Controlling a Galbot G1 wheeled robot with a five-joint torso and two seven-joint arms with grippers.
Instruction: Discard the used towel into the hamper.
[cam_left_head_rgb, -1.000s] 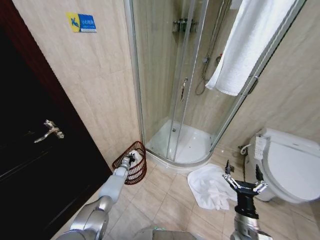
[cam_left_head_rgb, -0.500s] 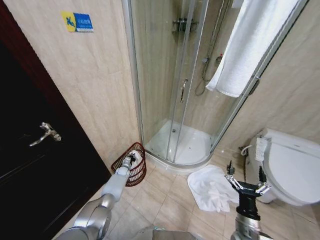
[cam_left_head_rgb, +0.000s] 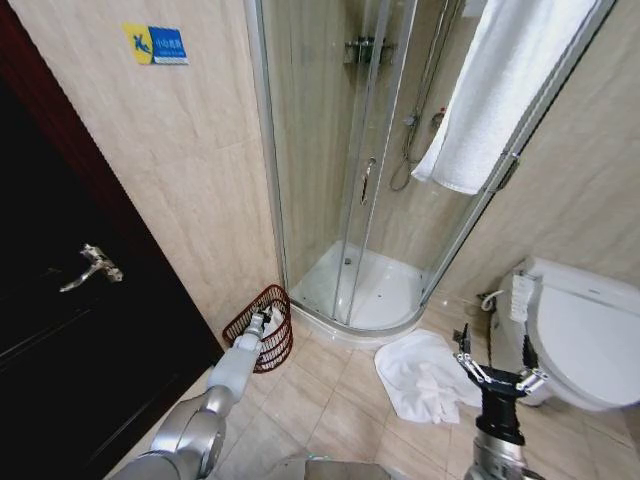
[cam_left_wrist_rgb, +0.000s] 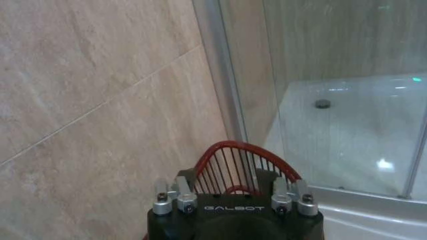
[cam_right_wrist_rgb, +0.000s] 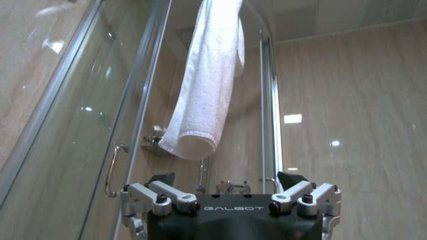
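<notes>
The hamper (cam_left_head_rgb: 268, 330), a small reddish-brown open-weave basket, stands on the floor against the wall between the dark door and the shower. My left arm stretches out to it, and the left gripper (cam_left_head_rgb: 260, 323) is at its rim, over the opening. In the left wrist view the hamper's curved rim (cam_left_wrist_rgb: 230, 150) rises just beyond the left gripper (cam_left_wrist_rgb: 233, 192). A crumpled white towel (cam_left_head_rgb: 425, 372) lies on the floor tiles in front of the shower. My right gripper (cam_left_head_rgb: 495, 358) stands open just right of that towel, pointing up and holding nothing; it also shows in the right wrist view (cam_right_wrist_rgb: 230, 189).
A second white towel (cam_left_head_rgb: 500, 90) hangs over the glass shower enclosure (cam_left_head_rgb: 350, 200). The toilet (cam_left_head_rgb: 580, 330) stands at the right, close to my right arm. The dark door (cam_left_head_rgb: 70, 300) with its lever handle takes up the left. Bare floor tiles lie between hamper and floor towel.
The white patch seen at the left gripper inside the hamper shows less now. The left gripper has drawn back slightly. The camera shifted a little; the right arm barely moved.
</notes>
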